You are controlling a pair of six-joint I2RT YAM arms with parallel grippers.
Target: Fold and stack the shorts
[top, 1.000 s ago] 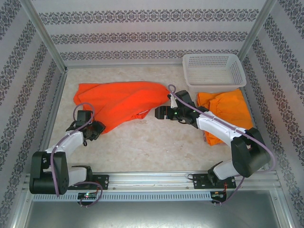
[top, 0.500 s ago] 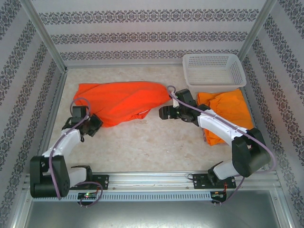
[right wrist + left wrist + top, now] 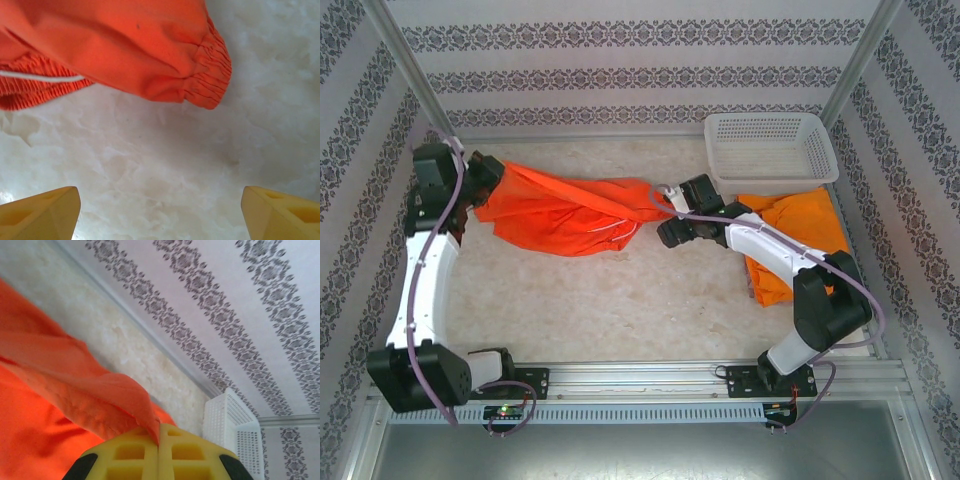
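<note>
Bright orange shorts lie stretched across the back of the table, their left end lifted. My left gripper is shut on that end; the left wrist view has the cloth pinched between the closed yellow fingers. My right gripper hovers open just off the right end, with bare table between its fingers. The elastic waistband and white drawstring of the shorts lie just ahead of it. A second pair of orange shorts lies folded at the right, partly under the right arm. The dusty pink shorts show only an edge under that pair.
A white lattice basket stands at the back right, also seen as the basket from the left wrist. Patterned walls and metal posts close in the table on three sides. Bare marble table spreads in front of the shorts.
My left arm swung from the near left up to the back-left corner, pulling the shorts' left end along and stretching the cloth. The right gripper shifted slightly toward the back.
</note>
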